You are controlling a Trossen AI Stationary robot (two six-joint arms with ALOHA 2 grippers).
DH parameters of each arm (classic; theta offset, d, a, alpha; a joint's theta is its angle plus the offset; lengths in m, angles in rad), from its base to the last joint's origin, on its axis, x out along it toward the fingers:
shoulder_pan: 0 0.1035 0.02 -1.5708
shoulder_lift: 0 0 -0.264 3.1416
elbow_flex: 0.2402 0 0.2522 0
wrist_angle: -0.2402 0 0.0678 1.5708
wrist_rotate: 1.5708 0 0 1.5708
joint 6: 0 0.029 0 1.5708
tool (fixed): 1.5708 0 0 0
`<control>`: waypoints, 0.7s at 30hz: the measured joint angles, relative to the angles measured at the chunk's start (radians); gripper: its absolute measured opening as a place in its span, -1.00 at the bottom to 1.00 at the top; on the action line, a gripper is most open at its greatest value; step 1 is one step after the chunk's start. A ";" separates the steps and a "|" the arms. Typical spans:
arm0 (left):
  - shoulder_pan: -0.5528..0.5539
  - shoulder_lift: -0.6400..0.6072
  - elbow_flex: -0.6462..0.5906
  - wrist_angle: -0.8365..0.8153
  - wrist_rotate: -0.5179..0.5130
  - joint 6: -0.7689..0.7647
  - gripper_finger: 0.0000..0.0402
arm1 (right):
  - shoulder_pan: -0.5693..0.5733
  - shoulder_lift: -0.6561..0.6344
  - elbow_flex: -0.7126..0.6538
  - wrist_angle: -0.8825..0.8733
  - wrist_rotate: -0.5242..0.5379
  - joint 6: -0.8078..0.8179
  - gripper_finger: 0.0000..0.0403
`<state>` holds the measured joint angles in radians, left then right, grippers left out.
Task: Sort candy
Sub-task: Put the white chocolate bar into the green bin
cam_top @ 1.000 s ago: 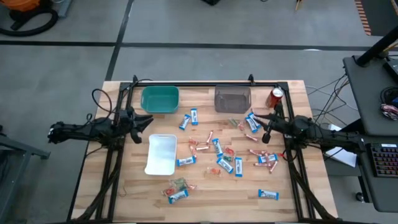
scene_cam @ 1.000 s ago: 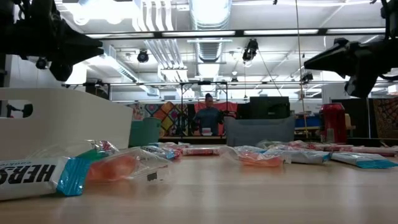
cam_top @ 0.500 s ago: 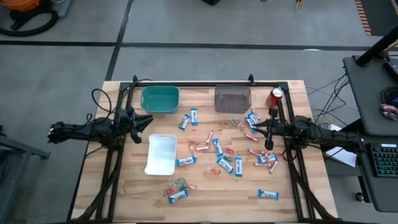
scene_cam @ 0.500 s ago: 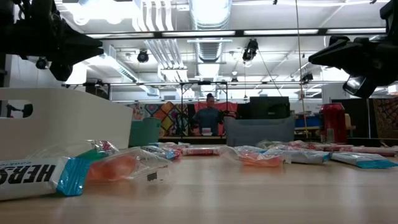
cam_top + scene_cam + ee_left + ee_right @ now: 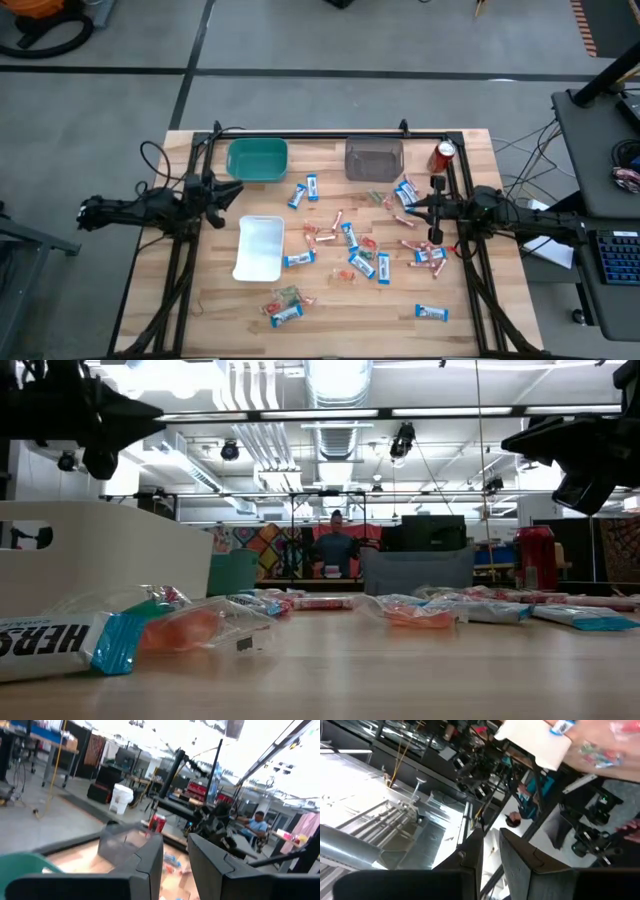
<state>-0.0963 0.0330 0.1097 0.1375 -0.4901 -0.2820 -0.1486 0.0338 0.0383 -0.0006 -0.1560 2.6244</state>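
Clearly the candy (image 5: pixel 352 245) is light, crinkly and slippery, scattered on the table (image 5: pixel 330 325) between my two grippers; I judge each piece is best pinched across its middle. My left gripper (image 5: pixel 236 193) hovers raised, fingers a little apart and empty. My right gripper (image 5: pixel 412 205), rolled sideways, fingers narrowly parted, holds nothing.

The only lettering I can read is "HERS", dark capitals on the white wrapper of the nearest candy bar (image 5: pixel 55 645), cut off at the low view's left edge.
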 joint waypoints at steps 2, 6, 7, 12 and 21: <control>0.000 0.000 0.000 0.030 0.000 0.024 -0.62 | 0.000 0.002 0.000 -0.002 -0.001 -0.005 -0.72; 0.000 0.000 0.000 0.072 0.000 0.040 -0.62 | 0.001 0.001 0.000 -0.006 -0.001 0.005 -0.72; 0.000 0.000 0.000 0.073 0.000 0.041 -0.62 | 0.000 0.001 0.000 -0.005 -0.002 0.012 -0.72; 0.000 0.000 0.000 0.079 0.000 0.041 -0.62 | 0.007 -0.001 0.000 0.056 -0.163 0.500 -0.72; 0.000 0.000 0.000 0.108 -0.001 0.117 -0.62 | 0.006 0.002 0.000 0.047 -0.158 -0.191 -0.72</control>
<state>-0.0959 0.0330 0.1097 0.2460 -0.4908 -0.1654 -0.1421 0.0360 0.0383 0.0463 -0.3139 2.4336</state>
